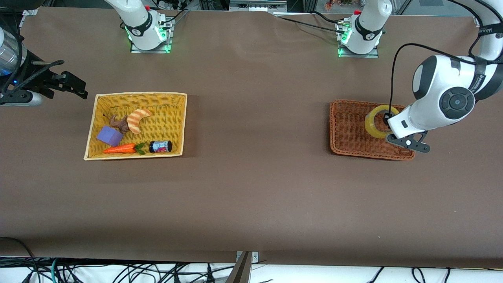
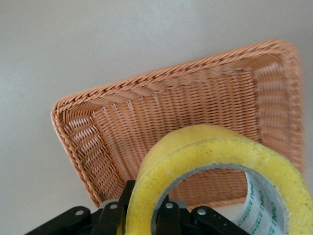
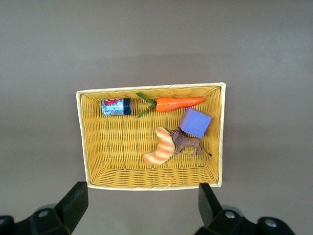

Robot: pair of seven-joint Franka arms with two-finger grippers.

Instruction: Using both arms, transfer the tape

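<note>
The tape [image 1: 375, 122] is a yellowish roll held roughly flat over the brown wicker basket [image 1: 349, 129]. My left gripper [image 1: 387, 121] is shut on the roll's wall, with one finger inside the ring and one outside. In the left wrist view the tape [image 2: 205, 156] fills the foreground above the basket [image 2: 146, 117], held in the left gripper [image 2: 146, 203]. The roll is clear of the basket floor. My right gripper [image 1: 80, 88] is open and empty, in the air beside the yellow basket [image 1: 173, 118] toward the right arm's end of the table. It also shows in the right wrist view [image 3: 142, 200].
The yellow basket [image 3: 98, 161] holds a small black jar with a pink label [image 1: 160, 146], a carrot [image 1: 122, 149], a purple block [image 1: 110, 136], a striped croissant toy [image 1: 138, 119] and a brown animal figure [image 1: 120, 123]. Brown table stretches between the two baskets.
</note>
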